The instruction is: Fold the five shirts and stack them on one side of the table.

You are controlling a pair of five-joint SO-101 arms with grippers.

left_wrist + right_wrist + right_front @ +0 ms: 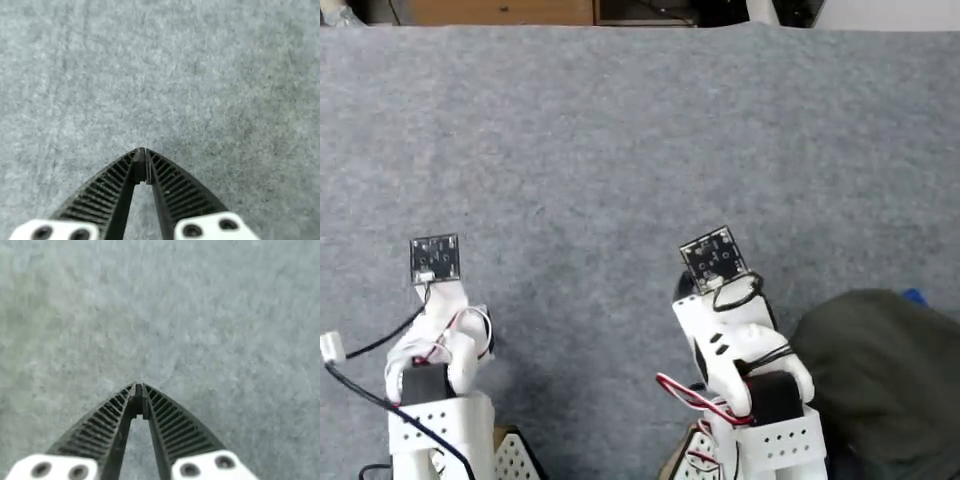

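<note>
Shirt (pixel 885 375), dark olive, crumpled heap, on grey table (pixel 620 150)

Noted behind and to one side of the nearer arm's (pixel 750 370) jaws: a dark green cloth (pixel 880 370), cut off by two edges of the high view. Its shape and folding cannot be judged. Past it, farther from those jaws, is a blue item (pixel 914 296), mostly hidden and unidentifiable. In the high view, both arms' jaws sit under the wrist boards (pixel 715 257). The left gripper (pixel 140 152) and right gripper (pixel 138 388) are cut off behind the jaws.
</note>
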